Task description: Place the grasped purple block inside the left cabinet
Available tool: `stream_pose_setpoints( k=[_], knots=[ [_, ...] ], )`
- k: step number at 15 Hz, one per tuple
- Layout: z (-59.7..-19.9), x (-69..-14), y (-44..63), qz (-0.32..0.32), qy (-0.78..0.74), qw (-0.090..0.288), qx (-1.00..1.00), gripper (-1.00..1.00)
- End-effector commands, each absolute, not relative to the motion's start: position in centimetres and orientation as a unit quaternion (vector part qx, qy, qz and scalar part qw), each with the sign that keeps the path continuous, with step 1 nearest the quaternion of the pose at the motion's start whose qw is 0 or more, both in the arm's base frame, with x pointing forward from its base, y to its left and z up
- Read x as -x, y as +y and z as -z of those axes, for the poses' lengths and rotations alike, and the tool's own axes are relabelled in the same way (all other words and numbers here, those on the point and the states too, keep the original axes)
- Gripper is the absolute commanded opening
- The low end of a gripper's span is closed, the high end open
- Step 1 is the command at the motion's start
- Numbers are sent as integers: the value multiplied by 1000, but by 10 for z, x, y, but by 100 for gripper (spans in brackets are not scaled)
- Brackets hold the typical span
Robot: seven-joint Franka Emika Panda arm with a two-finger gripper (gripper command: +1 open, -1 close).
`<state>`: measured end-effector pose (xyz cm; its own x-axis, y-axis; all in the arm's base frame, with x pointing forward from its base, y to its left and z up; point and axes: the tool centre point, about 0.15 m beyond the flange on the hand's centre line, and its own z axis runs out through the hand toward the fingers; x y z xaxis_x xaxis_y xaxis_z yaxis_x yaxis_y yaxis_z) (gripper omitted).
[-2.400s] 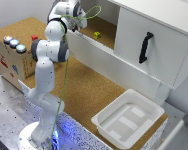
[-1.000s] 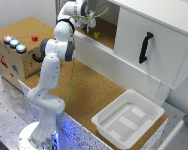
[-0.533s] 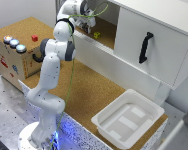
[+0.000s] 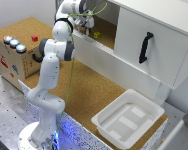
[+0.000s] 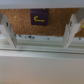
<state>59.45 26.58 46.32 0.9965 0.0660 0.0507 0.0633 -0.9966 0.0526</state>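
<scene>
The purple block (image 5: 36, 18), a small dark purple square with a yellow mark on top, lies on the cork floor (image 5: 55, 25) of the left cabinet (image 4: 110, 31). My gripper (image 5: 40, 46) is open, its two fingers (image 5: 72, 30) spread wide with nothing between them, and the block rests apart from them, deeper in. In the exterior view my gripper (image 4: 88, 22) hangs at the mouth of the doorless section and hides the purple block. A small yellow block (image 4: 96, 34) sits on the same floor just beside the gripper.
The cabinet's white front sill (image 5: 42, 60) runs below the fingers. A white door with a black handle (image 4: 145, 46) closes the other section. A white plastic bin (image 4: 126, 117) stands on the cork table. A red block (image 4: 34, 38) lies on the cork-topped box.
The arm shifted a little at the cabinet opening between the oldest frame and a second ago. Since then it has hardly moved.
</scene>
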Motion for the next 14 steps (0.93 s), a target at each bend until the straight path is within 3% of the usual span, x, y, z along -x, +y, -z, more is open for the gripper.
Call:
stream_pose_setpoints(
  k=[1, 6, 14],
  knots=[
    [-476, -537, 229, -79, 38, -73, -993, 100],
    [-478, -481, 245, -92, -2, -76, -993, 100],
    [-476, -412, 296, -62, 21, -68, -996, 100]
  ],
)
